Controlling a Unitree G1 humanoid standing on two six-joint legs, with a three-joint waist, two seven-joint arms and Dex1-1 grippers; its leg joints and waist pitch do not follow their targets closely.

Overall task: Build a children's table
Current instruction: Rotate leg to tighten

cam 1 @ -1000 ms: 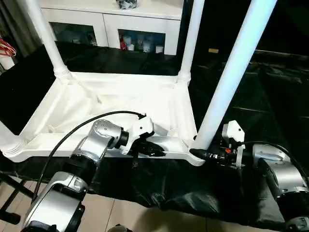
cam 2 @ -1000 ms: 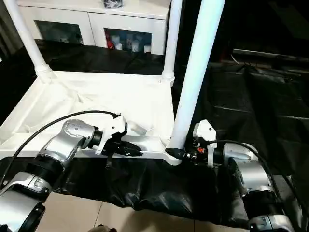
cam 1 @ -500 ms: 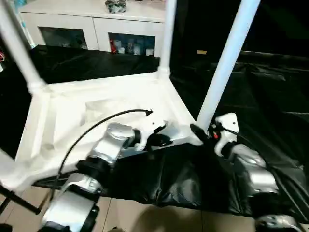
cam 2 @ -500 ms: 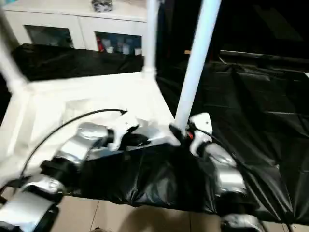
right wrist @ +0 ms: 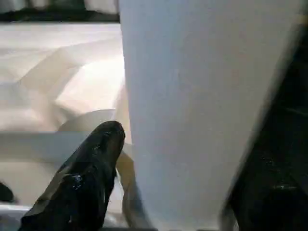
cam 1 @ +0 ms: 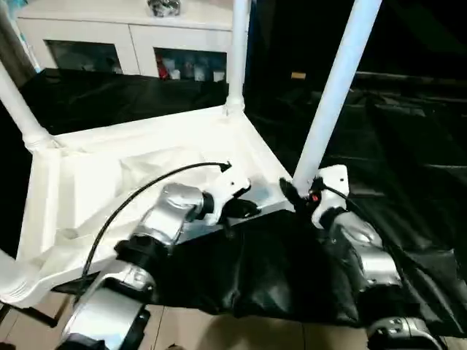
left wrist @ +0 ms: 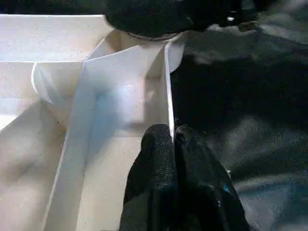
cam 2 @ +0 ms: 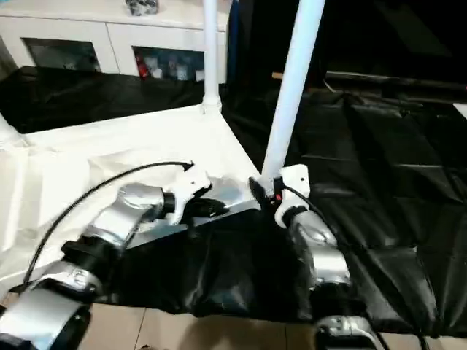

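The left gripper [left wrist: 174, 144] is pinching the thin side wall of the tabletop [cam 1: 131, 182], its two black fingers [left wrist: 159, 168] squeezed together over the rim on the edge nearest the robot. That clamp is probably there to keep the light plastic piece from sliding on the black sheet [cam 1: 408, 153] while the other arm is working at the corner.

The right gripper [cam 1: 292, 195] is sitting at the foot of the near right leg [cam 1: 332, 91], where the leg is entering its corner socket. In the right wrist view one finger [right wrist: 84, 178] is lying beside the leg [right wrist: 202, 106], apart from it by a narrow gap; whether the second finger is touching the far side cannot be told, so whether the gripper is gripping or letting go of the leg cannot be told either.

The children's table is lying upside down on the black-draped work surface, ribbed underside facing up. The far right leg [cam 1: 238, 51] and the far left leg [cam 1: 18, 102] are standing upright in their sockets, and a rounded white piece at the near left corner [cam 1: 11, 281] looks like the fourth socket or leg base. Beyond the table, a white cabinet [cam 1: 139, 36] with glass doors is standing against the back.

With all the corners apparently filled, the remaining work looks like seating this last leg firmly.
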